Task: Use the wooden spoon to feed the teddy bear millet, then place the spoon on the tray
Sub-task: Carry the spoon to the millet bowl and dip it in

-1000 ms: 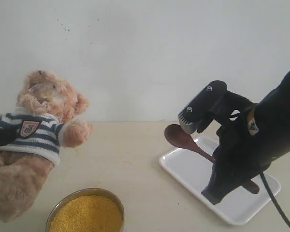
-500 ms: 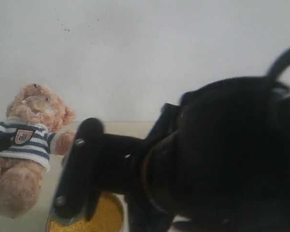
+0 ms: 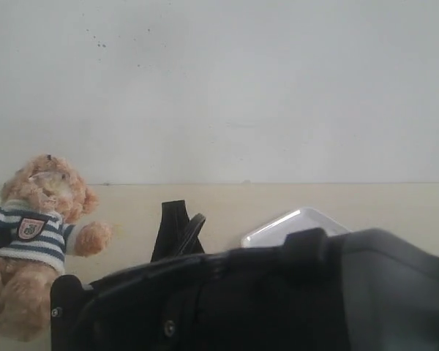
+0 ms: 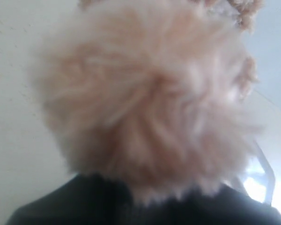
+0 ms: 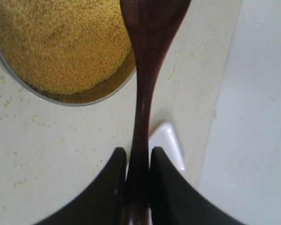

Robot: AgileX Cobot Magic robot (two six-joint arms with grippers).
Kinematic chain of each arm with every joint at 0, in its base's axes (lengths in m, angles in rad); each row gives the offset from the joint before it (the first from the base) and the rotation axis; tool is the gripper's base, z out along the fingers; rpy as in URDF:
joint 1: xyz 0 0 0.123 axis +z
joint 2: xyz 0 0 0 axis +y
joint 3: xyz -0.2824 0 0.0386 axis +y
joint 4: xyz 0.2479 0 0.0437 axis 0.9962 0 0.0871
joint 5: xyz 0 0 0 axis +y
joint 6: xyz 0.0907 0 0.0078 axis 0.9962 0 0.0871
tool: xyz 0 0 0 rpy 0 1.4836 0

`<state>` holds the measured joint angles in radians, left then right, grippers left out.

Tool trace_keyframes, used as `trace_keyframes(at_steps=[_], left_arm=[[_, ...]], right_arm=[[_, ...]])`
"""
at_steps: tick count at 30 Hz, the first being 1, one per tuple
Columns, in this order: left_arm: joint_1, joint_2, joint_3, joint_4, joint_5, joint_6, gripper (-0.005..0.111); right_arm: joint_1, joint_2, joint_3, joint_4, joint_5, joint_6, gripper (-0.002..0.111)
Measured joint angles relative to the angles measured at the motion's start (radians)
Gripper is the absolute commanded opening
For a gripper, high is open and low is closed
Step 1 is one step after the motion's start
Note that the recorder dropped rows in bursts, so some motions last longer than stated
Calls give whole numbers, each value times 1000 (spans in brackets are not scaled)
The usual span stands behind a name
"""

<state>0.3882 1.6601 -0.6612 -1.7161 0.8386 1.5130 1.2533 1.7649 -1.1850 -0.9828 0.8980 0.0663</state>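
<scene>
Closest in, right wrist view: right gripper (image 5: 138,153) is clamped on the thin handle of the wooden spoon (image 5: 143,79), fingers (image 5: 113,180) pinching it near its end. That leaves a long lever past the pinch. My worry: if the spoon's bowl meets resistance, the handle swivels in the grip and the scoop tips.

Just beyond: the spoon's bowl hangs over the rim of the metal bowl (image 5: 91,98), with millet (image 5: 56,42) heaped close to that rim. Its tip is cut off, so I cannot tell whether it carries any grain. A low approach would knock the rim and shove the bowl; a deep dig would push grain over the edge. Loose grains (image 5: 9,102) lie on the table (image 5: 61,150).

Further out, exterior view: right arm (image 3: 278,292) fills the foreground and hides bowl and spoon, so I would steer on the wrist view alone. Teddy bear (image 3: 36,234) is held up at the left. It's a long carry, so a tilt means a spill. Left gripper (image 4: 140,199) is buried in fur, closed on the bear. If the hold is slack, a nudge shifts the bear.

Farthest: tray (image 3: 293,225), only a corner showing behind the arm. A blind set-down risks catching the rim
</scene>
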Motion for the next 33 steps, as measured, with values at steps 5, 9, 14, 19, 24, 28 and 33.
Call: trace_keyframes(at_steps=[5,9,14,19,24,28,33], left_arm=[[0,71,-29,-11,89,61,4],[0,91,-35,-11,219,67,4],[0,91,-59,-9,234,101,4],[0,91,-72,-9,207,123,4],[0,91,-72,-9,198,133,4],[0,91,-72,-9,172,157,4],[0,91,-72,-9,170,163,4]], right_arm=[[2,36,0,-44,-16,46,0],[-27,74,0,-75,-35,69,0],[-81,104,0,-83,12,183,0],[-81,104,0,-49,-8,55,0],[-84,104,0,-21,-94,13,0],[-90,117,0,47,-186,-23,0],[-102,129,0,63,-92,-25,0]])
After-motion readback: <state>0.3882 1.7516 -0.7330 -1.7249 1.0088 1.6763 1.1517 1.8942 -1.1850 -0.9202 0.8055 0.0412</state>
